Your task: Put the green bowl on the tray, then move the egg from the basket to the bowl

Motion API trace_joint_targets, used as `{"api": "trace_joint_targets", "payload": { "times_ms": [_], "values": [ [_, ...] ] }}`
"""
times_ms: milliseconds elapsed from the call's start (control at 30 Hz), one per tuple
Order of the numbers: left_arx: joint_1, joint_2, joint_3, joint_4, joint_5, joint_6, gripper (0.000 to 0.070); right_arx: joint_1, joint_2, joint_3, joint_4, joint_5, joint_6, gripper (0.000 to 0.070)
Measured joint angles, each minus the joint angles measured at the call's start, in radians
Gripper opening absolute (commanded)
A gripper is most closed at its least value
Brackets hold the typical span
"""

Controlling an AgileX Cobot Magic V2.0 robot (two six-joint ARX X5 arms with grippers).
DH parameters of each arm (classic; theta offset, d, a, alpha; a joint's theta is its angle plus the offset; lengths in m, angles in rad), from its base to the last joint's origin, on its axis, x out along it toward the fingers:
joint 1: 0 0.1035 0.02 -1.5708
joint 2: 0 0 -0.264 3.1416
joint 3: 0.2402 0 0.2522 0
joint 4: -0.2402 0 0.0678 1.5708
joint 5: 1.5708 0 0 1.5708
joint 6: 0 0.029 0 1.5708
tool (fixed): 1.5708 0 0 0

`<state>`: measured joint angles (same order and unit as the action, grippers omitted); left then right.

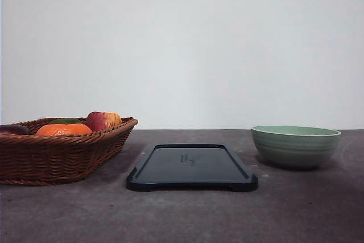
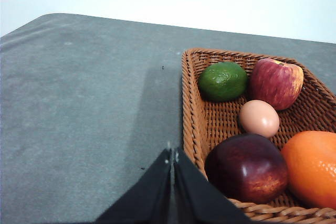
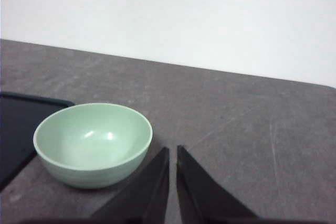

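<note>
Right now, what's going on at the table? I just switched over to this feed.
Nothing is being handled yet. The green bowl sits on the table to the right of the tray, which is bare. The egg lies in the basket on the left among the fruit. The left gripper hangs beside the basket and the right gripper near the bowl, both with jaws together and gripping nothing.

Left hand (image 2: pixel 172 157) fingers pressed together, right hand (image 3: pixel 172 153) nearly closed, both empty
</note>
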<state>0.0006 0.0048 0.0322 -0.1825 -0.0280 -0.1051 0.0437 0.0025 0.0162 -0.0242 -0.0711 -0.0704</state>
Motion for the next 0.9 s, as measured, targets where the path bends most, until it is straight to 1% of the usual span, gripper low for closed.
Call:
{"api": "trace_joint_targets", "payload": {
  "times_ms": [133,200,267,367,467,500,633,700,800,900],
  "values": [
    [0.0,0.0,0.0,0.0,0.0,-0.03,0.0,0.0,0.0,0.0,0.047,-0.005,0.002,0.0017],
    [0.0,0.0,0.0,0.0,0.0,-0.059,0.0,0.0,0.0,0.0,0.081,-0.005,0.005,0.0017],
    [0.0,0.0,0.0,0.0,0.0,-0.099,0.0,0.0,0.0,0.0,0.099,-0.006,0.019,0.0017],
    [0.0,0.0,0.0,0.0,0.0,-0.178,0.0,0.0,0.0,0.0,0.105,0.012,0.064,0.0005],
    [0.0,0.0,0.0,0.0,0.0,-0.273,0.0,0.0,0.0,0.0,0.1,0.065,0.145,0.0005],
    [0.0,0.0,0.0,0.0,0.0,-0.32,0.0,0.0,0.0,0.0,0.096,0.074,0.182,0.0005],
    [0.0,0.0,0.0,0.001,0.0,-0.487,0.0,0.0,0.0,0.0,0.092,0.076,0.319,0.0005],
    [0.0,0.0,0.0,0.011,0.001,-0.547,0.0,0.0,0.0,0.0,0.092,0.075,0.39,0.0005],
    [0.0,0.0,0.0,0.098,0.001,-0.586,0.0,0.0,0.0,0.0,0.092,0.059,0.493,0.0005],
    [0.0,0.0,0.0,0.201,0.001,-0.592,0.0,0.0,0.0,0.0,0.092,0.016,0.543,0.0005]
  ]
}}
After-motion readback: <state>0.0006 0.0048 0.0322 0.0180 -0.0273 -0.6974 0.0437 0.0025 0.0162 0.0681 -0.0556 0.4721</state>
